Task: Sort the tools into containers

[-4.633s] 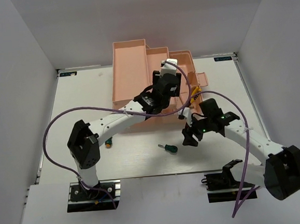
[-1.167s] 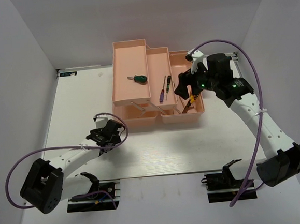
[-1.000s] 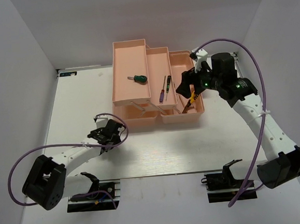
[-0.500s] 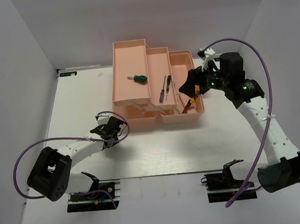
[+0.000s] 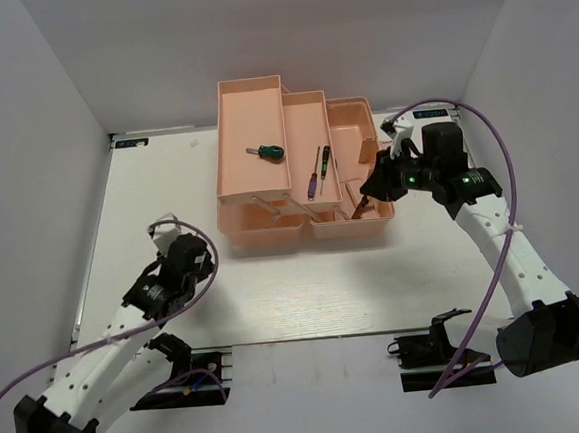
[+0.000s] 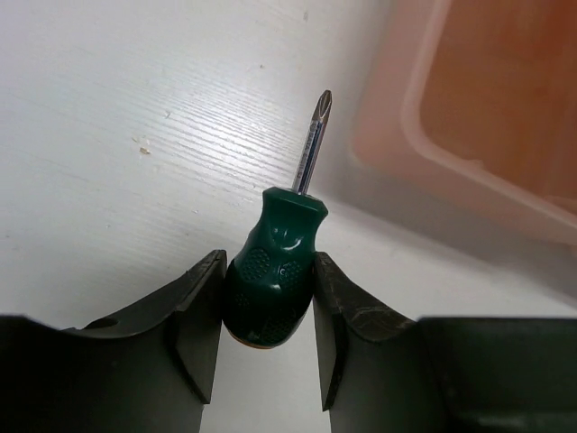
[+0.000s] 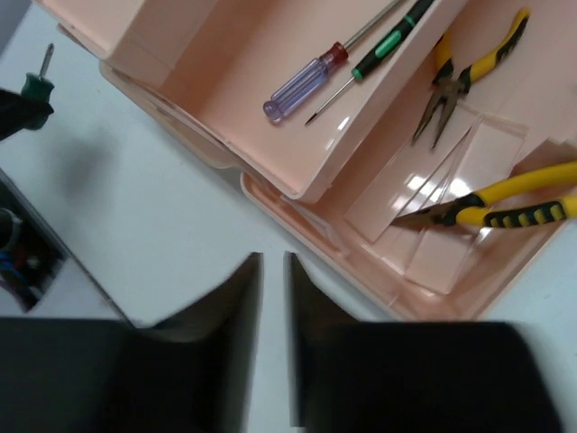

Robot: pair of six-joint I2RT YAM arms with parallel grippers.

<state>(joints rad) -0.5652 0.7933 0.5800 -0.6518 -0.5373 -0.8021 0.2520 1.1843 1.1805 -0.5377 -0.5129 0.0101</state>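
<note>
My left gripper (image 6: 269,262) is shut on a stubby green screwdriver (image 6: 275,280), whose tip points toward the pink toolbox (image 6: 505,135). From above, the left gripper (image 5: 194,256) is just left of the toolbox (image 5: 252,184). Another stubby green screwdriver (image 5: 267,154) lies in the left tray. Purple-handled (image 7: 302,81) and dark green-handled (image 7: 388,41) screwdrivers lie in the middle tray. Two yellow-and-black pliers (image 7: 469,77) (image 7: 514,203) lie in the right compartments. My right gripper (image 7: 272,262) hovers by the box's right front (image 5: 375,185). Its jaws are almost together and hold nothing.
White walls enclose the table (image 5: 305,285) on three sides. Purple cables loop off both arms, the right one (image 5: 496,160) arching beside the toolbox. The two arm bases stand at the near edge.
The left arm has drawn back from the toolbox front toward the near left. The right gripper has risen from in front of the box to over its right front, and its jaws have narrowed.
</note>
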